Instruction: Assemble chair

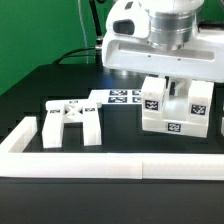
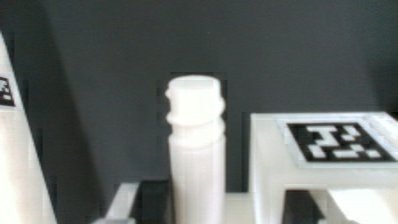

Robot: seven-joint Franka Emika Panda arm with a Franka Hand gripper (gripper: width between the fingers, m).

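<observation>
No words, brands or numbers can be read. Black-and-white square tags (image 2: 338, 140) stand on the marker board (image 1: 120, 97) and on the white chair parts (image 1: 160, 118).

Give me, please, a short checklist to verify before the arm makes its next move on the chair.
1. Gripper partly closed: ok.
2. What the gripper holds: cannot tell; its fingertips are hidden among the white parts.
3. Tagged chair block is right at the gripper: ok.
4. Cross-braced frame lies apart, toward the exterior view's left, out of the gripper's way: ok.
5. Leg in the wrist view stands straight, not tilted: ok.
</observation>
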